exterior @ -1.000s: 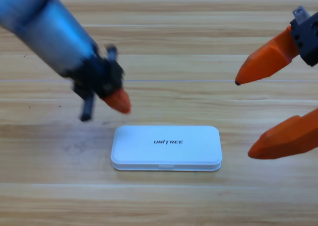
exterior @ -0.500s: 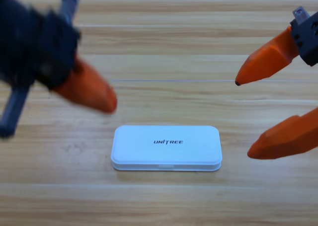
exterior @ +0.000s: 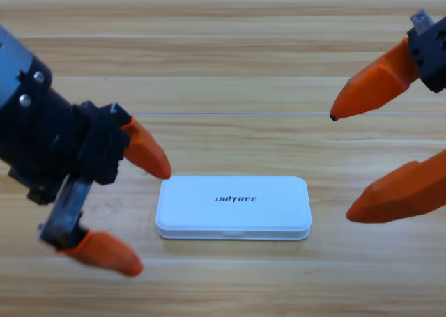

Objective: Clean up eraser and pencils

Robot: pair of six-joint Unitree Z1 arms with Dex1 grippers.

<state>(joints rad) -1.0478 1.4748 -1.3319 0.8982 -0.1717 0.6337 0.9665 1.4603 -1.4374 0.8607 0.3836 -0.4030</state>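
Closed white rectangular plastic case (exterior: 233, 207) lying flat on the wooden plank table (exterior: 230, 66), lid up.

Left gripper (exterior: 136, 216), just left of the case, has its orange jaws spread apart, holding nothing. Right gripper (exterior: 341, 164), at the right edge, likewise gapes wide. Eraser and pencils are not visible, possibly inside the case.

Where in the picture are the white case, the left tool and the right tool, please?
White case (exterior: 233, 207): high view, middle of its shut lid.
Left tool (exterior: 146, 216): high view, midway between its orange tips, left of the case.
Right tool (exterior: 340, 165): high view, midway between its orange tips, at the right edge.
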